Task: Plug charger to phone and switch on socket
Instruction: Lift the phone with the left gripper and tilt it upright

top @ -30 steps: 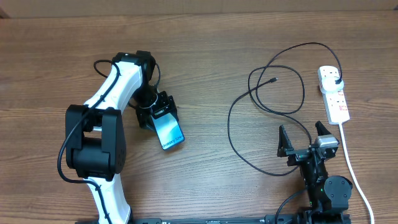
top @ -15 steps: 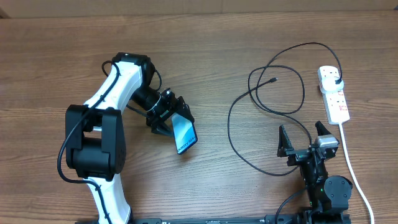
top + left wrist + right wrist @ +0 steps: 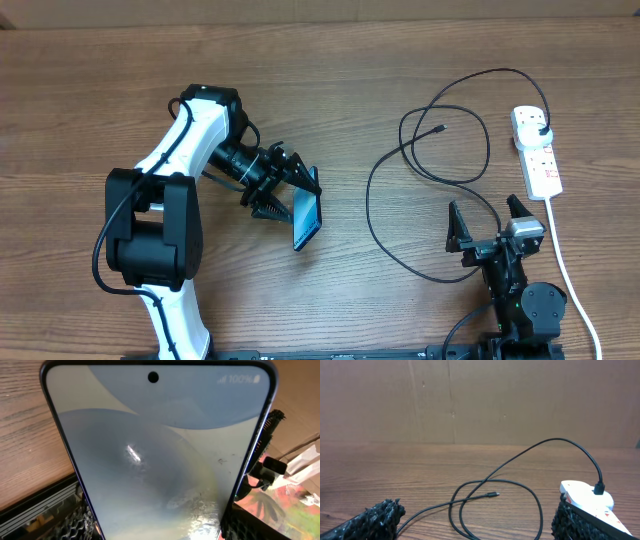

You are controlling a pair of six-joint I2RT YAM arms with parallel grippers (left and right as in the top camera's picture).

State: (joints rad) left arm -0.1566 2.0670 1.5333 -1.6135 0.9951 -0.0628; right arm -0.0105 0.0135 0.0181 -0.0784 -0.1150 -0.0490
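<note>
My left gripper (image 3: 290, 196) is shut on the phone (image 3: 307, 220) and holds it lifted and turned on edge left of the table's middle. In the left wrist view the phone's lit blue-grey screen (image 3: 160, 450) fills the frame between my fingers. The charger cable (image 3: 400, 210) lies in loops at the right, its connector tip (image 3: 441, 129) free on the wood, also seen in the right wrist view (image 3: 494, 494). Its black plug (image 3: 541, 131) sits in the white socket strip (image 3: 537, 155). My right gripper (image 3: 493, 224) is open and empty, raised at the front right.
The strip's thick white cord (image 3: 572, 280) runs down the right side toward the front edge. A brown cardboard wall (image 3: 480, 400) stands behind the table. The strip's end (image 3: 585, 500) shows beside my right finger.
My left gripper has carried the phone rightward and rolled it from screen-up onto its edge. The right arm and the cable have not moved.
</note>
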